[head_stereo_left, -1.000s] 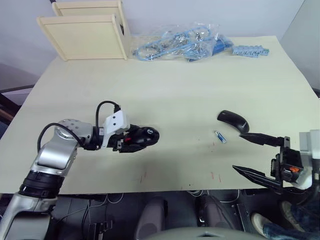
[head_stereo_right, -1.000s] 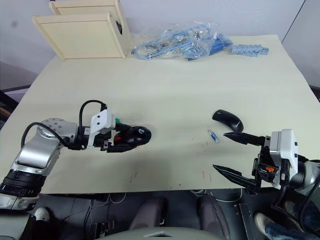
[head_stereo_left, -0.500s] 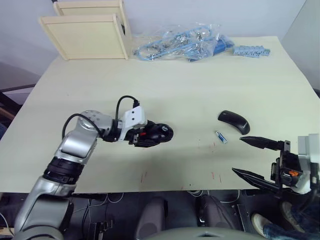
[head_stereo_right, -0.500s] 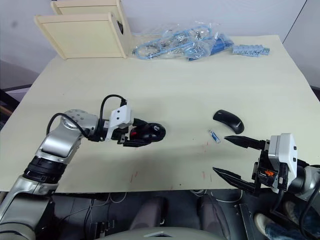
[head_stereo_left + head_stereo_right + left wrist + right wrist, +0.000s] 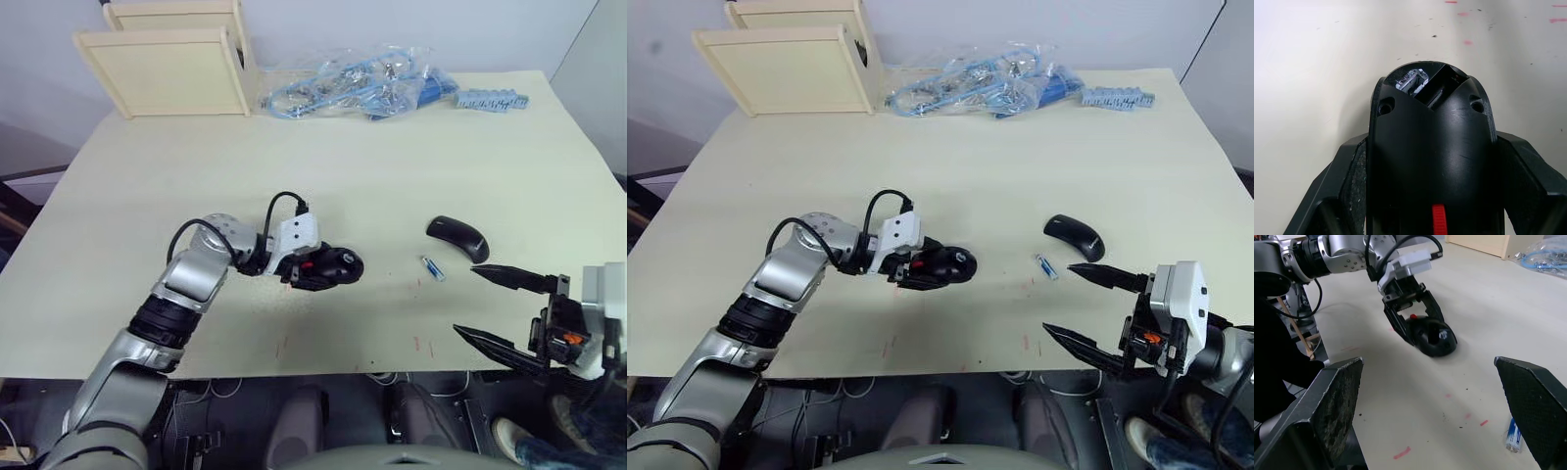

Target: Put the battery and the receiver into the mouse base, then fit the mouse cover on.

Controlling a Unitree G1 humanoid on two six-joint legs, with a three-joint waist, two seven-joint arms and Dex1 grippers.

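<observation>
From the head cameras you see your left hand [image 5: 328, 267] clamped on the mouse base [image 5: 336, 265], which rests on the tabletop [image 5: 372, 166] near the middle; the battery [image 5: 431, 267] lies well to its right, and the mouse cover [image 5: 457, 237] sits just beyond the battery, apart from it. Your right hand [image 5: 500, 308] hangs at the near right edge with its fingers spread wide, holding nothing. I can't pick out the receiver in these frames. In the left wrist view, your fingers [image 5: 1347, 188] press both flanks of the base, and the open compartment faces up toward the camera, with a bit of metal showing inside. Judging from this, keep the squeeze even and the base flat on the tabletop, so the compartment stays facing up and doesn't twist out of your grasp. In the right wrist view, the base sits ahead between your two wide-apart pads [image 5: 1337, 404], and the battery lies close by the farther pad. Your best bet is probably to park the base within easy reach of the battery and hold it steady, then bring the right hand down squarely over the battery; it's small and round, so it will likely roll if nudged from one side.
</observation>
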